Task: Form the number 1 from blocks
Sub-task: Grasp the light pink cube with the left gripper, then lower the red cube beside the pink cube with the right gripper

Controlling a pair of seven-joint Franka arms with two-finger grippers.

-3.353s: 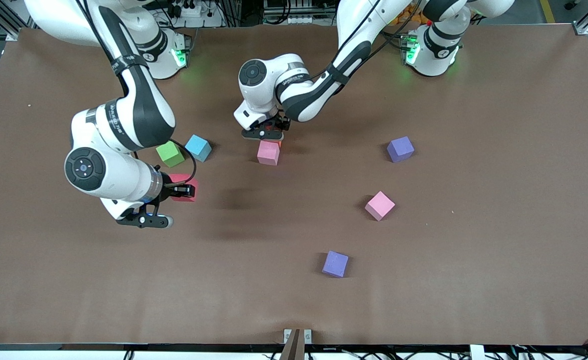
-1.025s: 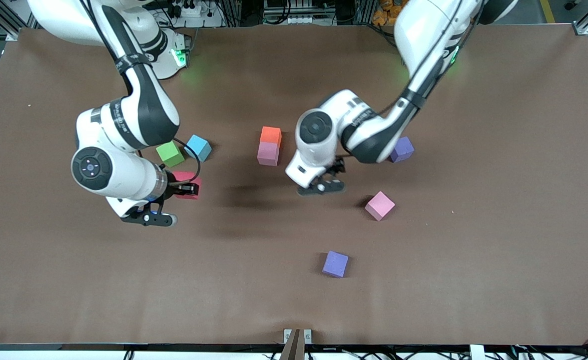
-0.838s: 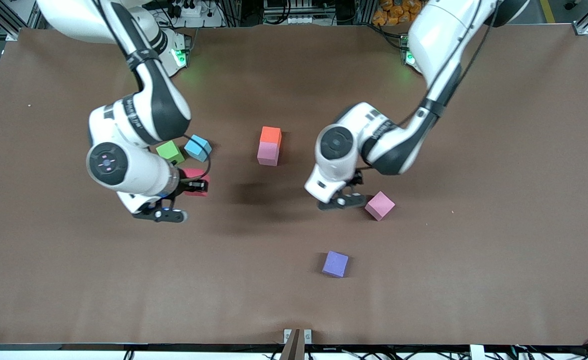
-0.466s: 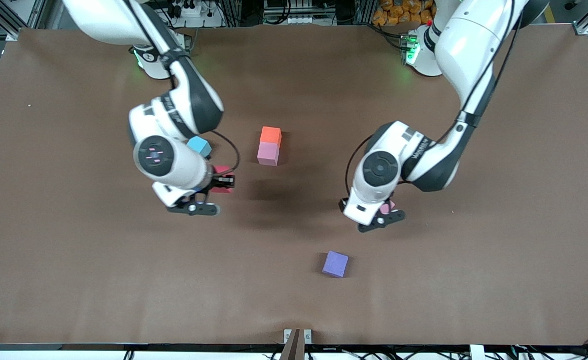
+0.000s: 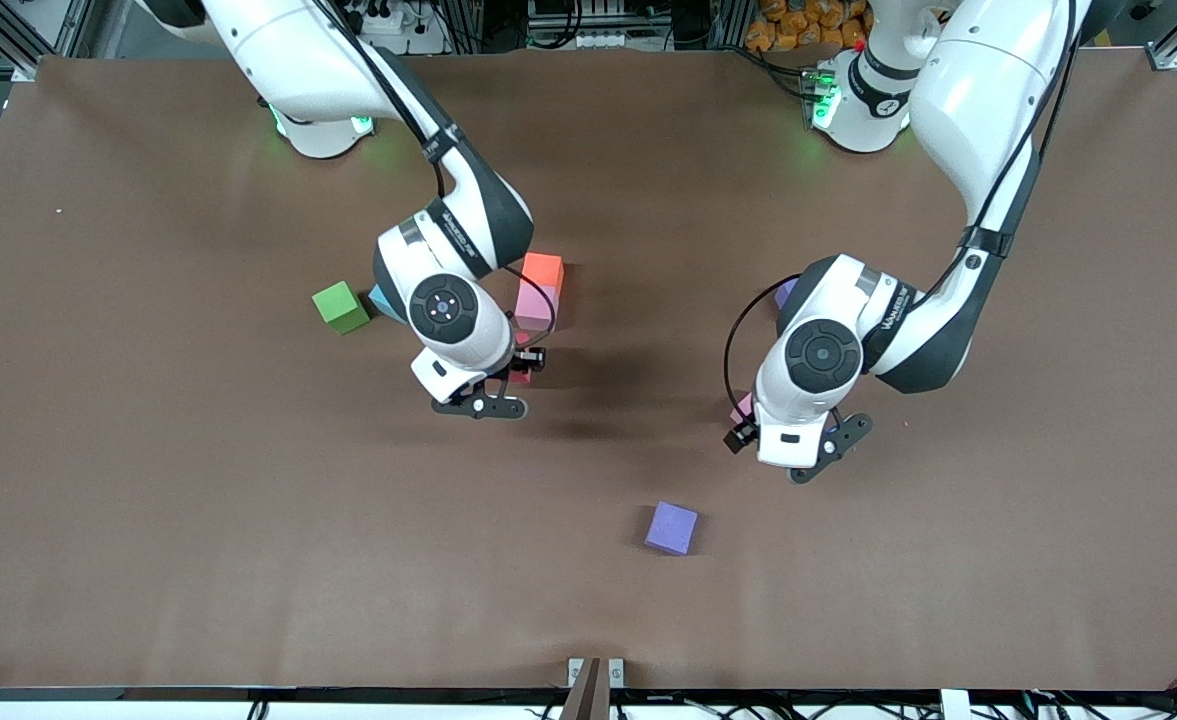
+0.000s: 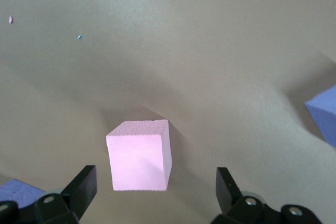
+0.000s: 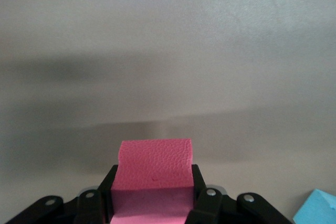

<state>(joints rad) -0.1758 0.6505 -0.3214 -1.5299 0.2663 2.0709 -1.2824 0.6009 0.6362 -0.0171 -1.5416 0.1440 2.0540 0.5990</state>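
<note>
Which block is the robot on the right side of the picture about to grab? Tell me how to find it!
Follow the left arm down to the left gripper. Its open fingers hang over a pink block lying alone on the table. The other pink block touches an orange block.
</note>
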